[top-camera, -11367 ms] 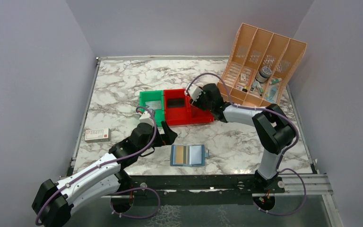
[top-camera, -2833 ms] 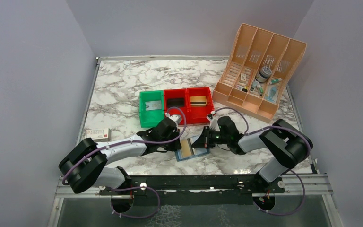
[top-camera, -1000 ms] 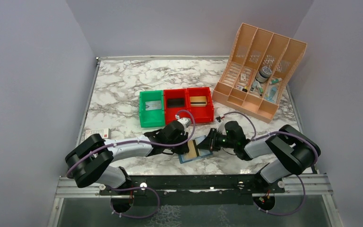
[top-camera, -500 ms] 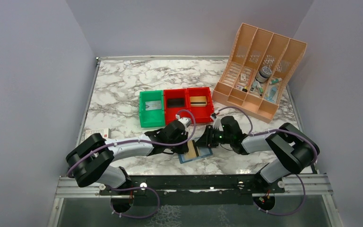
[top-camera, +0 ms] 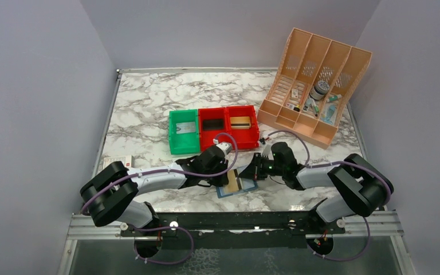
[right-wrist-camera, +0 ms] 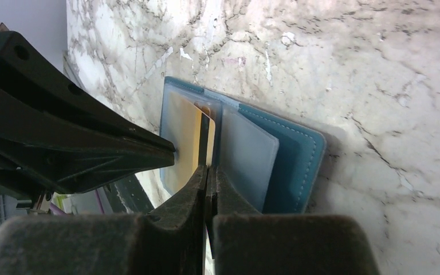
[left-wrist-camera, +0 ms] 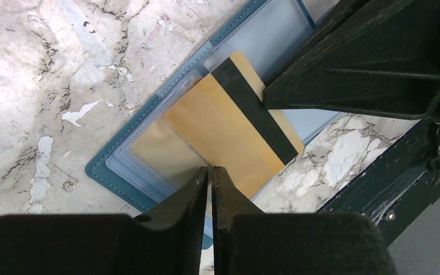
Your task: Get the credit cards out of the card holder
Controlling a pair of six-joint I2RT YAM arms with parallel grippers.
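Note:
The blue card holder (top-camera: 247,187) lies open near the table's front edge, also seen in the wrist views (left-wrist-camera: 123,172) (right-wrist-camera: 298,166). A tan-gold credit card (top-camera: 232,182) with a black stripe sticks halfway out of its pocket (left-wrist-camera: 229,132) (right-wrist-camera: 186,134). My right gripper (top-camera: 251,172) (right-wrist-camera: 208,167) is shut on that card's far edge. My left gripper (top-camera: 227,175) (left-wrist-camera: 209,169) is shut at the pocket's opening, over the card. A pale grey card (top-camera: 187,127) lies in the green bin (top-camera: 175,137), and a tan one (top-camera: 240,121) in the right red bin (top-camera: 254,133).
A middle red bin (top-camera: 213,137) stands between the other two. A white-and-red flat box (top-camera: 117,163) lies at the left edge. An orange slotted organizer (top-camera: 318,77) with small items stands at the back right. The black front rail (top-camera: 235,220) runs just in front of the holder.
My right gripper's jaws have closed on the tan-gold card's edge. My left gripper has closed on the holder.

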